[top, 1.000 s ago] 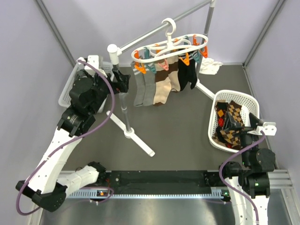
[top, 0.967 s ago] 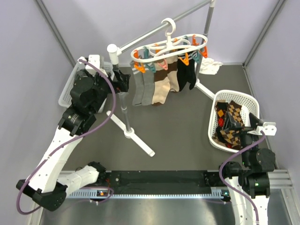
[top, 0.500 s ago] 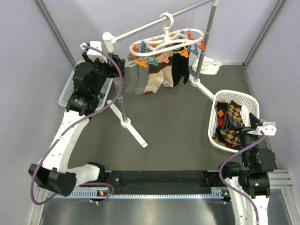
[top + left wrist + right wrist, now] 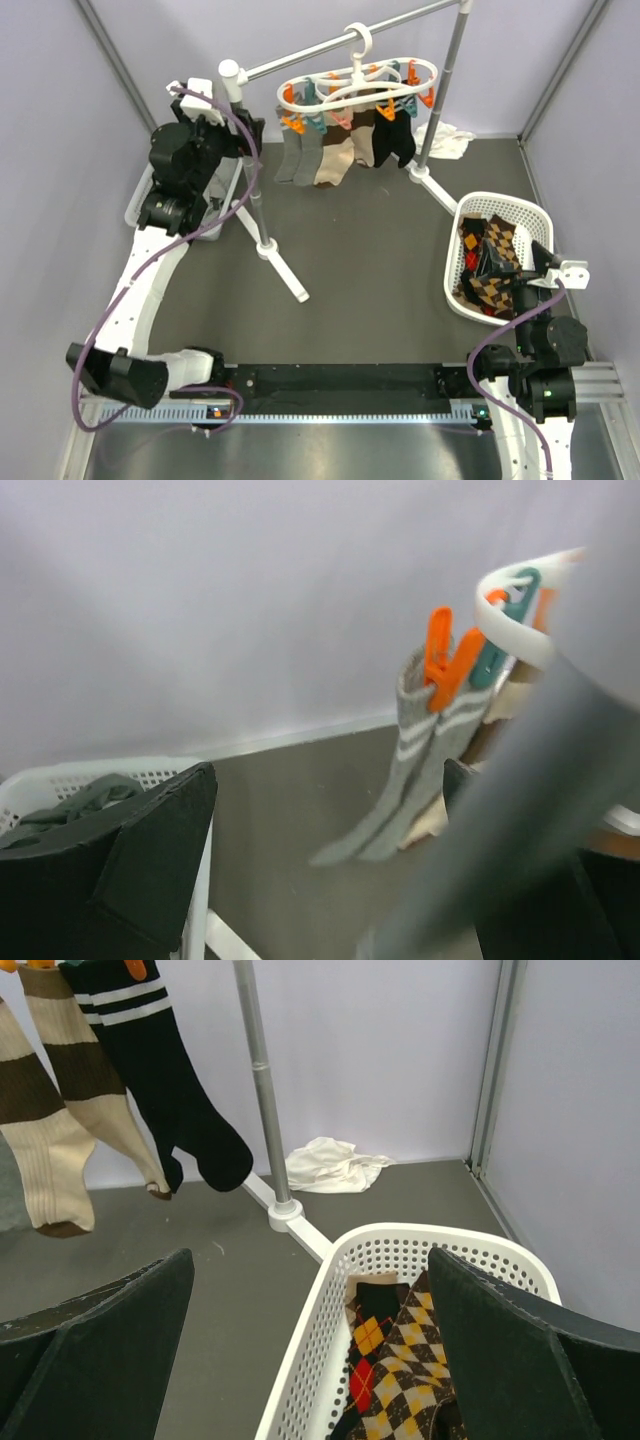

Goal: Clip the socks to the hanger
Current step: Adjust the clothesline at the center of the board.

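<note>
Pale lilac walls [image 4: 60,100] close in your dark grey surface [image 4: 370,260]. The stand [image 4: 252,190] carries the hanger [image 4: 345,88], hung with other socks [image 4: 330,160]. The right basket [image 4: 505,203] holds the argyle socks [image 4: 487,270]. Your right claw [image 4: 310,1260] hovers over them, jaws wide apart. Your left claw [image 4: 330,770] is spread too, with the stand's pole [image 4: 500,810] blurred across its right side. A white cloth [image 4: 447,140] lies by the far foot.

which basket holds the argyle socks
The right basket: argyle socks lie in it. The left basket shows dark green cloth.
</note>
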Controlling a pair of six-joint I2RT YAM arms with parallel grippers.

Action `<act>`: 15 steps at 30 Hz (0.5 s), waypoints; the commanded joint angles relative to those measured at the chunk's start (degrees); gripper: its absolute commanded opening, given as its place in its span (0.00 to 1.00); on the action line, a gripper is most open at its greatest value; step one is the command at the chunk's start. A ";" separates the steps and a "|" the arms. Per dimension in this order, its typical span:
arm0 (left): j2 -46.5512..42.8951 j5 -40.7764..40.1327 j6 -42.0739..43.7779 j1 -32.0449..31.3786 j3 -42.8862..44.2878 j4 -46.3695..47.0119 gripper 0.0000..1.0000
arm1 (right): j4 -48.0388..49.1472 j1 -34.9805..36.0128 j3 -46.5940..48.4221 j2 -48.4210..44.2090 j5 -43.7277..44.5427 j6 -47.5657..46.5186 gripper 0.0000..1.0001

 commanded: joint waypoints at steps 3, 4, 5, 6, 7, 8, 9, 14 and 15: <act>-13.16 2.16 -3.72 -0.17 -1.12 -9.20 0.99 | 0.85 0.88 -0.24 -3.41 -0.49 -0.60 0.99; -14.49 1.90 -5.03 -0.17 -1.30 -10.95 0.99 | 0.85 0.88 -0.24 -3.50 -0.41 -0.60 0.99; -15.64 1.98 -5.56 -0.17 -1.21 -13.93 0.99 | 0.93 0.88 -0.24 -3.50 -0.40 -0.60 0.99; -17.48 2.07 -6.18 -0.17 -0.86 -16.05 0.99 | 0.85 0.88 -0.24 -3.59 -0.40 -0.69 0.99; -18.28 2.51 -7.92 -0.17 -0.16 -17.63 0.99 | 0.85 0.88 -0.24 -3.68 -0.32 -0.69 0.99; -18.98 3.47 -9.07 -0.17 0.10 -20.43 0.99 | 0.85 0.88 -0.33 -3.68 -0.32 -0.52 0.99; -20.03 6.35 -10.65 -0.17 0.45 -21.25 0.99 | 0.93 0.88 -0.33 -3.68 -0.40 -0.60 0.99; -19.78 14.10 -24.97 -0.35 1.60 -21.52 0.99 | 0.94 0.88 -0.24 -3.59 -0.32 -0.60 0.99; -19.43 14.72 -26.47 -0.78 1.60 -19.95 0.99 | 0.76 0.88 -0.24 -3.68 -0.32 -0.60 0.99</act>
